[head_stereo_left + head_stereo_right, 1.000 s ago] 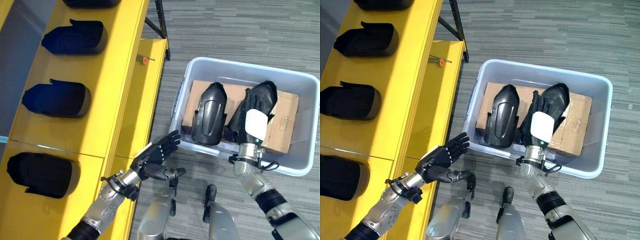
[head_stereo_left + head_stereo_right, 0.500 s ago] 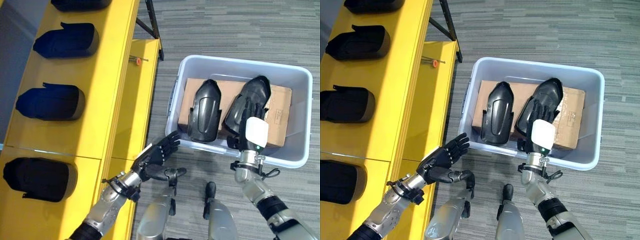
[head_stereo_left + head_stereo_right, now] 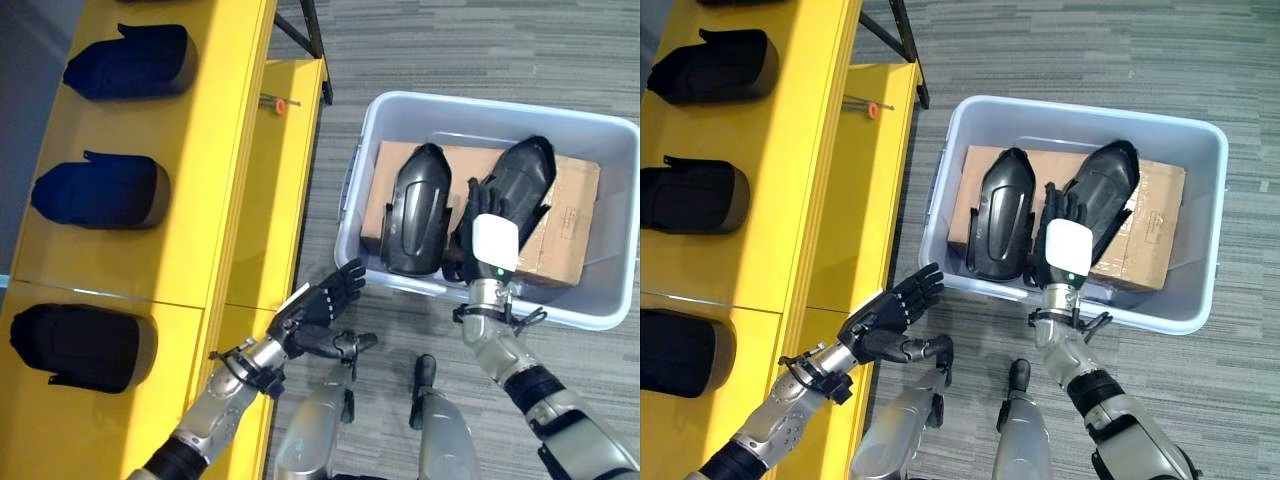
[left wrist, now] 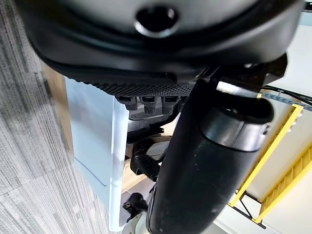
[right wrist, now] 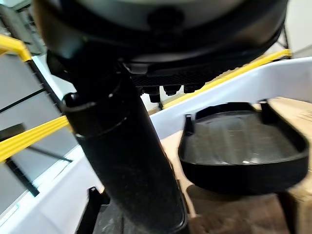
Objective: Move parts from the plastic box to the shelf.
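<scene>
The right hand [image 3: 1061, 232], fingers straight, reaches over the near wall of the pale grey plastic box [image 3: 1200, 150], its fingertips close to the right-hand glossy black moulded part [image 3: 1102, 192] on brown cardboard [image 3: 1145, 240], while the left hand [image 3: 885, 318] hovers open-fingered outside the box.

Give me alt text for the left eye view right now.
The right hand reaches into a grey plastic box over two black parts on cardboard. The left hand hovers open beside a yellow shelf holding three more.

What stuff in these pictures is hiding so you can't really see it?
- Right robot hand: white cover hides whether it grips the right black part, eye views.
- Cardboard box: contents unseen; parts lie on top.
- Small orange-tipped thing on the shelf: too small to identify.
</scene>
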### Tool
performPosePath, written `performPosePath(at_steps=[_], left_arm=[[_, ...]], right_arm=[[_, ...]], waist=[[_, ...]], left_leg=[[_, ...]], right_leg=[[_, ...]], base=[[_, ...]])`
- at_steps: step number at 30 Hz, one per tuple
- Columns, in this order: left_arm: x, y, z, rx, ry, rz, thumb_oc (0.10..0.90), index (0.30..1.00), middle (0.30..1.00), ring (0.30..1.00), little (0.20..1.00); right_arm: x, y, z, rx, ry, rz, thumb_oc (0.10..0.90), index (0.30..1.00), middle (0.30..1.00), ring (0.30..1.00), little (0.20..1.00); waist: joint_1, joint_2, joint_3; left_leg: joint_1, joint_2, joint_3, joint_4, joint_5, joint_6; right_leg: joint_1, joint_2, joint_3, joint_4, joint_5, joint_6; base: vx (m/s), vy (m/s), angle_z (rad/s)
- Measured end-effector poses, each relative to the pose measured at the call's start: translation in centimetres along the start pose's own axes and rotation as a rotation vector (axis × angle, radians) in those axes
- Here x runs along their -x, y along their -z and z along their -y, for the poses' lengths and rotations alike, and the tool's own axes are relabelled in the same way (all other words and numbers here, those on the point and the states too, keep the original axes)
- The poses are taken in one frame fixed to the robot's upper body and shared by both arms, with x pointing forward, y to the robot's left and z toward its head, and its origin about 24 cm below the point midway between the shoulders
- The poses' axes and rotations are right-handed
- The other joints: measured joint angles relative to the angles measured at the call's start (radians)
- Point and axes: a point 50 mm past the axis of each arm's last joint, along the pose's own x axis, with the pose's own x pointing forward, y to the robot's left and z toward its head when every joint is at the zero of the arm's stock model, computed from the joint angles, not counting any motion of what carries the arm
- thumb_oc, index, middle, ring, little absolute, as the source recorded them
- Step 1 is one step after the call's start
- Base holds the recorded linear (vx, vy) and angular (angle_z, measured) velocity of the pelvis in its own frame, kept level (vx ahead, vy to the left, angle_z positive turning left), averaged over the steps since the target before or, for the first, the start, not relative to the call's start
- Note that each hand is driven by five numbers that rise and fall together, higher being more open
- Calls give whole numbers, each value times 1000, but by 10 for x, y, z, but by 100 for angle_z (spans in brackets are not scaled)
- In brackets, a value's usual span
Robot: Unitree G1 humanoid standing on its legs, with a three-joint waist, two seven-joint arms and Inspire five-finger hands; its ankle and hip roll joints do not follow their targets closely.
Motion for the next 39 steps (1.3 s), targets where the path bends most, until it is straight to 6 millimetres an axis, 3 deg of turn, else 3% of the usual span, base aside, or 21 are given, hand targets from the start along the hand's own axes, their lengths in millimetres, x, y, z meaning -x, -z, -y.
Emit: performPosePath(at_steps=[6,12,15,20,28,34,39], left_arm=[[-1,1,-1,0,-16,-4,900,1000,1000,1000,1000],[1,4,-2,4,-26,-17,900,1000,1000,1000,1000],[-1,3,-1,2,-16,-16,900,1000,1000,1000,1000],[-3,3,-1,0,-10,-16,900,1000,1000,1000,1000],[-3,8,4,10,-11,-34,900,1000,1000,1000,1000],[-3,9,3,11,-15,-36,900,1000,1000,1000,1000],[-3,9,3,15,-12,-35,900,1000,1000,1000,1000]], right_arm=[[-1,3,-6,57,-40,-28,900,1000,1000,1000,1000],[5,27,-16,55,-55,-233,900,1000,1000,1000,1000],[2,29,-16,30,-24,-300,900,1000,1000,1000,1000],[0,30,-12,49,17,-305,900,1000,1000,1000,1000],[8,16,3,31,239,-124,900,1000,1000,1000,1000],[19,29,-5,67,164,-151,900,1000,1000,1000,1000],[7,37,-3,77,149,-215,900,1000,1000,1000,1000]], waist=[[19,0,0],[23,-1,0],[28,-1,0],[33,-1,0],[5,-1,1],[-14,-1,1],[-11,-1,1]], left_leg=[[-8,-3,-3,0,3,1],[-32,-9,-19,3,10,4],[-46,-10,-20,3,12,4],[-62,-13,-22,3,18,6],[-73,-16,-10,2,21,10],[-72,-15,-1,1,22,10],[-75,-14,-1,1,23,9]], right_leg=[[-16,-4,-1,21,-8,0],[-32,-11,-19,28,-9,0],[-51,-13,-19,38,-10,0],[-69,-17,-20,48,-10,0],[-92,-21,-8,62,-10,1],[-101,-20,3,70,-12,2],[-111,-22,3,86,-18,0]], base=[[4,4,3],[1,9,8],[-3,3,1],[0,1,1],[6,19,-3],[-2,-2,-3],[0,0,0]])
